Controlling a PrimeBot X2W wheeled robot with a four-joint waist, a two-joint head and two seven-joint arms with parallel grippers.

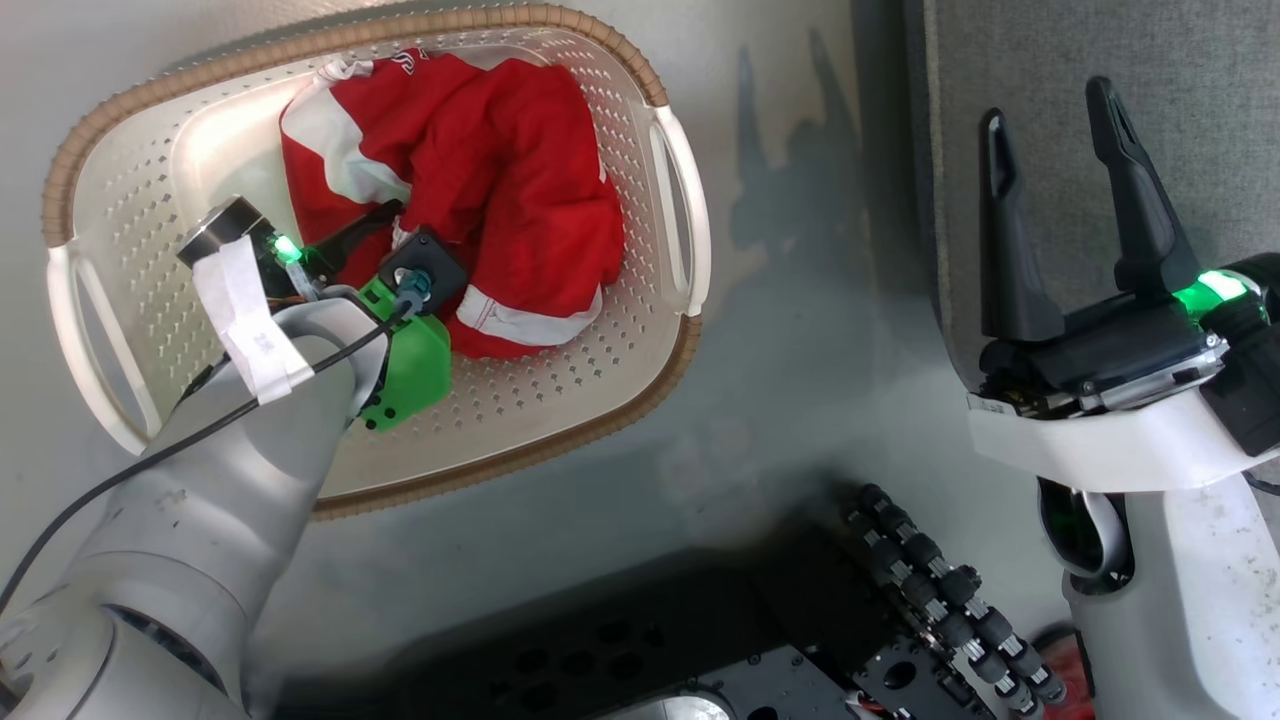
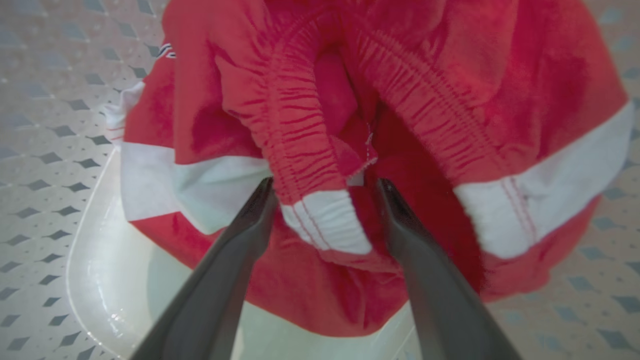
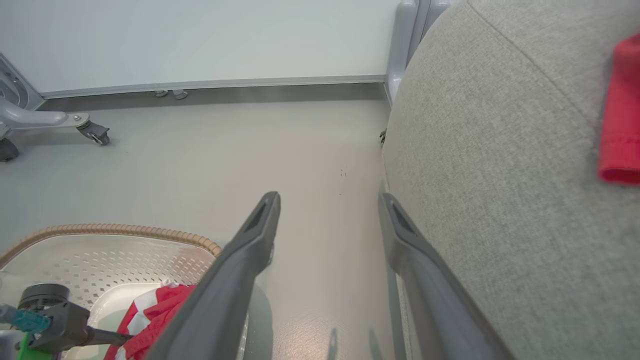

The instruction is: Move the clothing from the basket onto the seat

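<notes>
While our left gripper (image 2: 325,187) hangs with fingers apart around a fold of the clothing (image 1: 480,180) in the basket (image 1: 620,400) at ten o'clock, we think we are picking up, so next we must squeeze, lift and carry it to the seat (image 1: 1230,120) at two o'clock.

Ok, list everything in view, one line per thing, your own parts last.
basket: one, cream with brown rim, on the floor
clothing: one heap, red with white panels, inside the basket
red cloth: one piece, red, on the seat
seat: one, grey fabric, right of the basket
floor: one, grey, under the basket
castor leg: one, grey, on the floor
robot base: black, bottom of head view
left end effector: open, fingers astride a gathered fold of the clothing
right end effector: open, empty, at the seat's edge
</notes>
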